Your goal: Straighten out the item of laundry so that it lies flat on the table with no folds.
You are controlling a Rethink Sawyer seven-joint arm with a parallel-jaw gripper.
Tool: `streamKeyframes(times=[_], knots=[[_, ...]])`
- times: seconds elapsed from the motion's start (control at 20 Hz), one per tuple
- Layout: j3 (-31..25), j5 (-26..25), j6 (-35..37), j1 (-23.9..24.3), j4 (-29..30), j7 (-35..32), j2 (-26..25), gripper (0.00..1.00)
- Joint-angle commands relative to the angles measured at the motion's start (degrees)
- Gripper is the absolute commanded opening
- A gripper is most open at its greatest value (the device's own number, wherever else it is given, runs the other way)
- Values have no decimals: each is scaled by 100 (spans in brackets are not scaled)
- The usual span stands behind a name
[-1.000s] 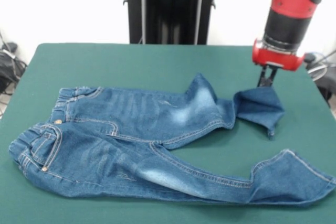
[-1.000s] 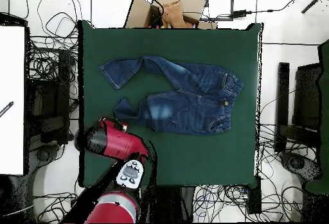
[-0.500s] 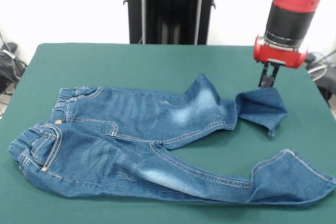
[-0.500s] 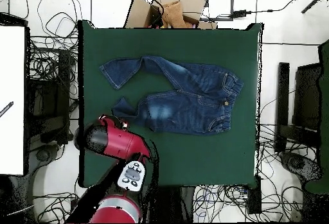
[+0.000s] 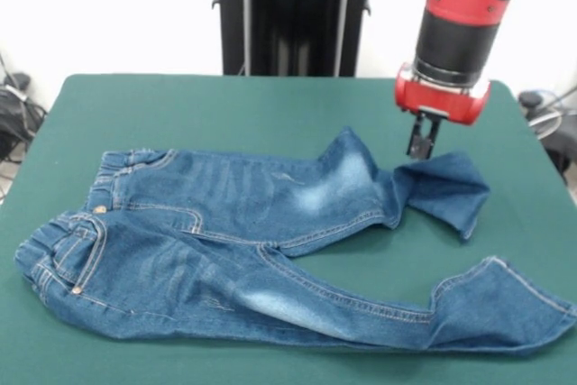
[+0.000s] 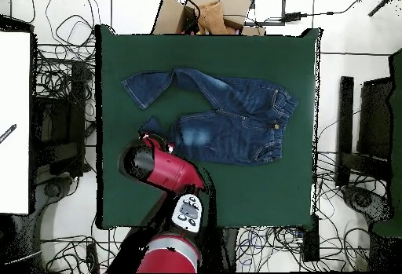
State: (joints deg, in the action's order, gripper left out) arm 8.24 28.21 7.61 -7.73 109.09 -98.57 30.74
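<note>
Jeans (image 5: 270,241) are being spread on the tabletop (image 5: 225,105); the folded cuff (image 5: 446,188), just below the claw (image 5: 422,143), is being approached for unfolding (claw opening can't be told, nothing visibly held).

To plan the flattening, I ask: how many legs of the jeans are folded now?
1. The far leg is folded back at its end, below the gripper. The near leg lies flat on the table.
</note>
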Motion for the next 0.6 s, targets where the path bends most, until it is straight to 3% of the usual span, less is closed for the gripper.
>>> streamKeyframes(times=[0.05,0.6], knots=[[-146,-93,74,107,270,-1123,219,0],[294,31,1043,-307,79,-1346,684,0]])
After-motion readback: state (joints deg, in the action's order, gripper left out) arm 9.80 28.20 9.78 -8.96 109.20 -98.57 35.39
